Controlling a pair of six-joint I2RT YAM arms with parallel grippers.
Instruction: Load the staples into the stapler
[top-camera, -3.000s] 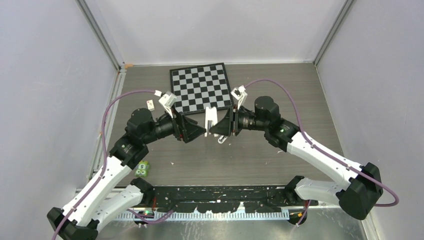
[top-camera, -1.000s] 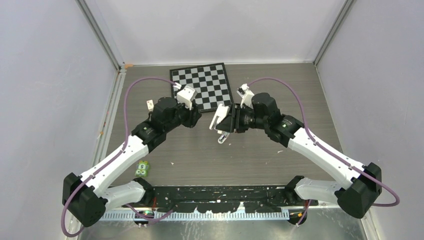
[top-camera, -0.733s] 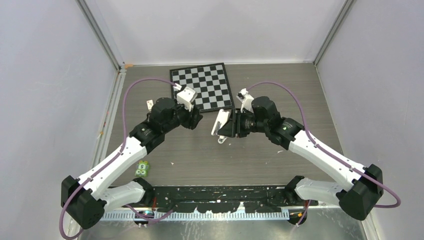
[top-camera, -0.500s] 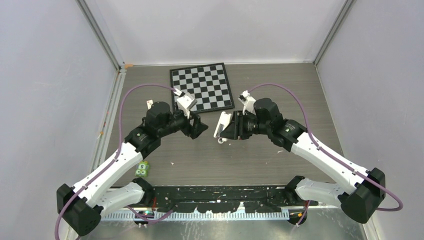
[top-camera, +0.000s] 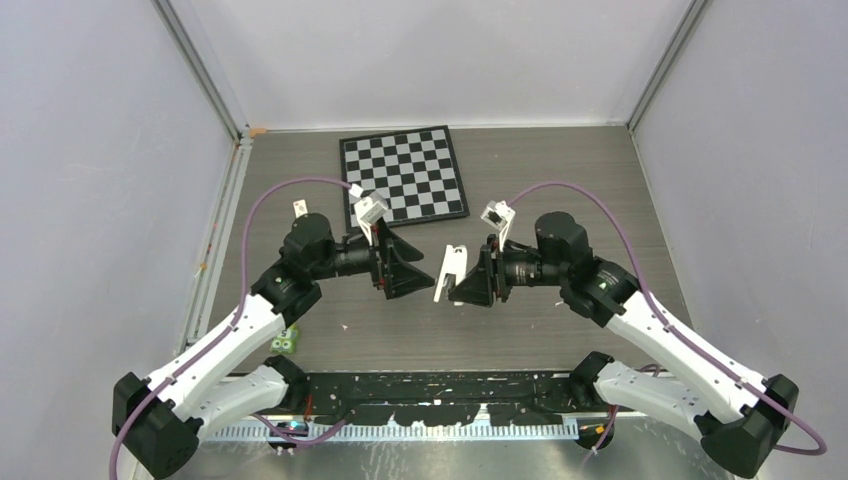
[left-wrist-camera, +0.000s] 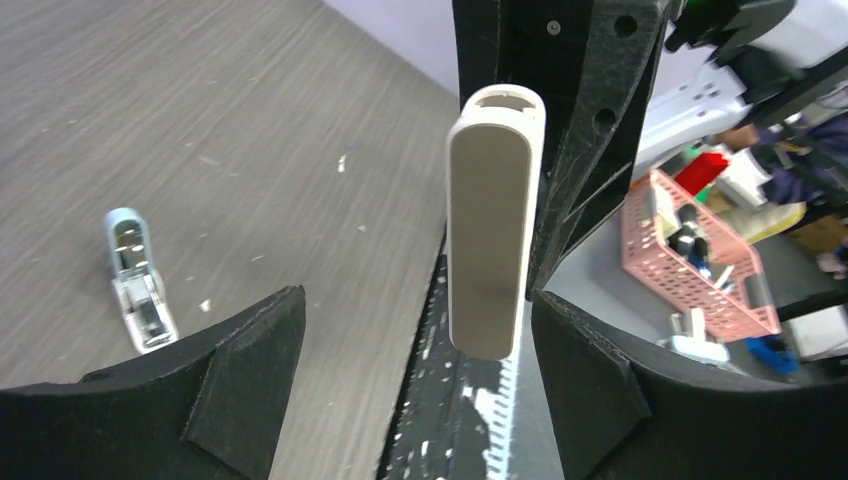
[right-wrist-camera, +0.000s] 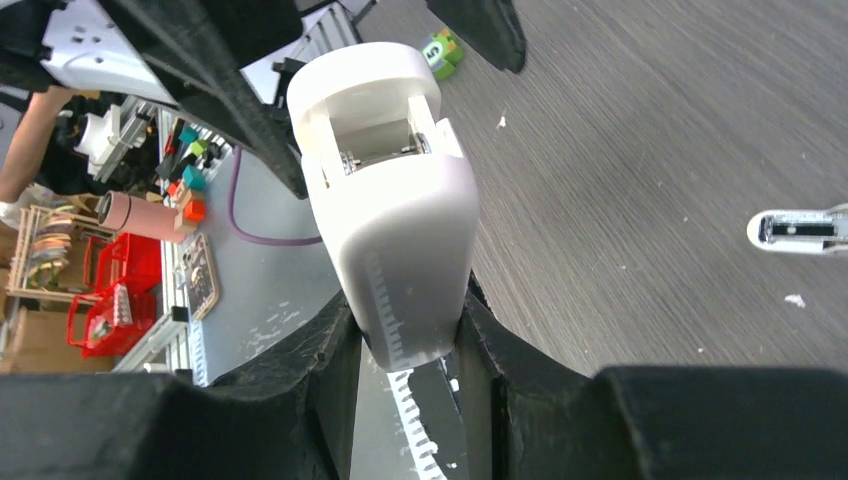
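Observation:
My right gripper (top-camera: 463, 283) is shut on the white stapler (top-camera: 450, 272) and holds it above the table's middle. In the right wrist view the stapler (right-wrist-camera: 390, 220) is clamped between the two black fingers (right-wrist-camera: 330, 380), with its open hinged end and metal insides pointing away. My left gripper (top-camera: 415, 268) faces it from the left, open and empty. In the left wrist view the stapler (left-wrist-camera: 495, 220) hangs just ahead of the spread jaws (left-wrist-camera: 415, 330), nearer the right finger (left-wrist-camera: 590, 390), touching neither. The staples are out of view.
A small light-blue-and-white object (left-wrist-camera: 135, 285) lies on the wooden table, also in the right wrist view (right-wrist-camera: 805, 230). A chessboard (top-camera: 404, 175) lies at the back. A green block (top-camera: 286, 342) sits near the left arm's base. A small white tag (top-camera: 299, 207) lies at the left.
The left gripper has opened wide and swung round to face the stapler. The right arm has carried the stapler nearer to the front and turned it more upright.

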